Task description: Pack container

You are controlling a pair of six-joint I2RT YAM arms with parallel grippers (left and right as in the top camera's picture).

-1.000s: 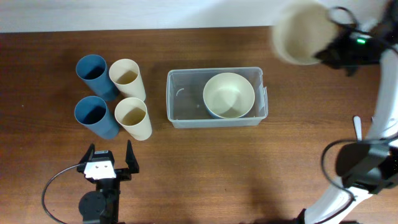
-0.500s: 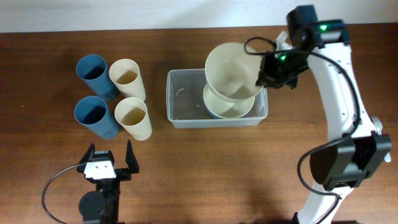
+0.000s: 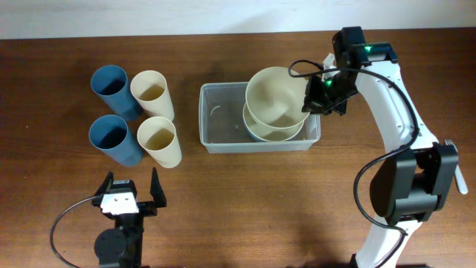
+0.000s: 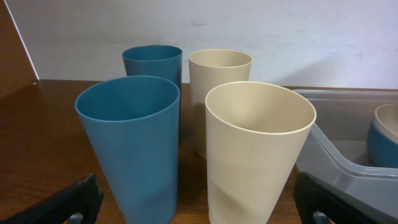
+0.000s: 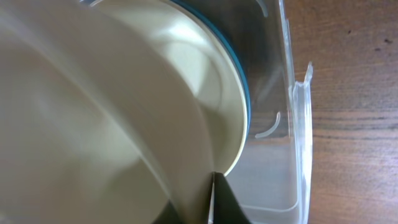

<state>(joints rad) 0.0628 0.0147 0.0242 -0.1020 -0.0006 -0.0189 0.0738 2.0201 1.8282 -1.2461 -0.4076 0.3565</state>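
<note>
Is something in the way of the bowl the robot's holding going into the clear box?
Nothing blocks it. The held bowl in the right end effector hangs over the container, right above a second bowl already inside.

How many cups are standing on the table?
4, in a square left of the clear container: back blue cup, back cream cup, front blue cup, front cream cup. None seems hidden.

The wooden table [image 3: 245, 201] carries two blue cups [image 3: 110, 80] and two cream cups [image 3: 151, 88] clustered at centre left, and the clear container [image 3: 217, 119] at centre.
</note>
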